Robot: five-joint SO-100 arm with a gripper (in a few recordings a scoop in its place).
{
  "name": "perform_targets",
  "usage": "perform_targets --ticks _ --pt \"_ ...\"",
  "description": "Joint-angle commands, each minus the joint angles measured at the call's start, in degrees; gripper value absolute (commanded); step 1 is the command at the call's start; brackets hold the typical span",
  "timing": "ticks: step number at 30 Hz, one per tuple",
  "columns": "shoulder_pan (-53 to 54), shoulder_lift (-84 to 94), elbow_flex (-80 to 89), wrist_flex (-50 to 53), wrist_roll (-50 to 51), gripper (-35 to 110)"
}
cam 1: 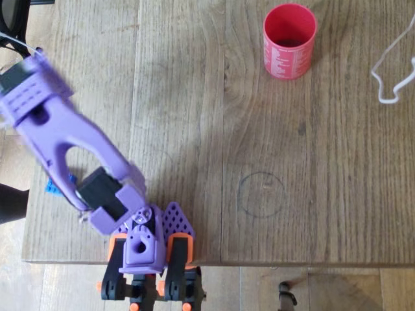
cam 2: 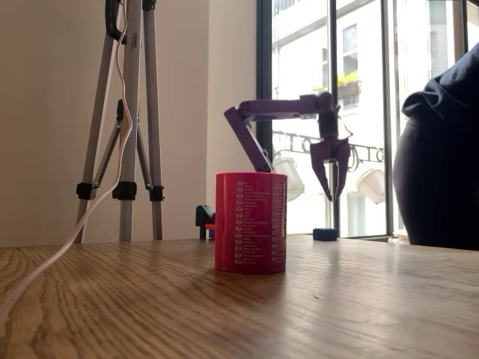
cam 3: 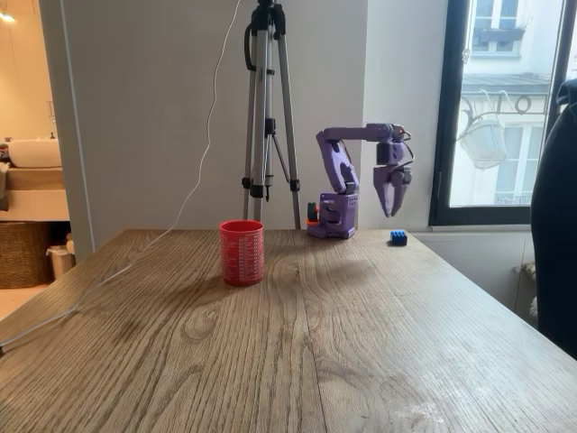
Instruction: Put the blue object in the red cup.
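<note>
Currently the purple end effector point(cam 3: 392, 209) hangs fingers-down and slightly spread above the small blue studded plastic brick point(cam 3: 398, 237), empty, lined up for a top grasp. Brick sits near the worktop point(cam 3: 361, 343) edge, well apart from the red-pink printed plastic cup point(cam 3: 242, 253).

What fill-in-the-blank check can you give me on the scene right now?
1. The blue object lies on the ____, not in the red cup.
2. The gripper hangs ____ the blue object, not touching it.
3. The gripper's fingers point ____.
4. The red cup stands ____.

Missing words: table; above; downward; upright.
</note>
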Motion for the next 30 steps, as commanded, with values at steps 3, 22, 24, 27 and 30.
perform_targets --ticks 3,22,24,27,30 --pt "-14.3 -6.1 -1.1 -2.8 -2.0 1" --pt "-15.7 -13.9 3.0 -9.3 -3.7 25" --pt "-14.7 -13.5 2.4 -8.4 -3.8 32" --pt "-13.9 -13.4 2.3 -8.3 -4.0 38" --pt "-13.8 -14.1 2.2 -8.3 -4.4 39"
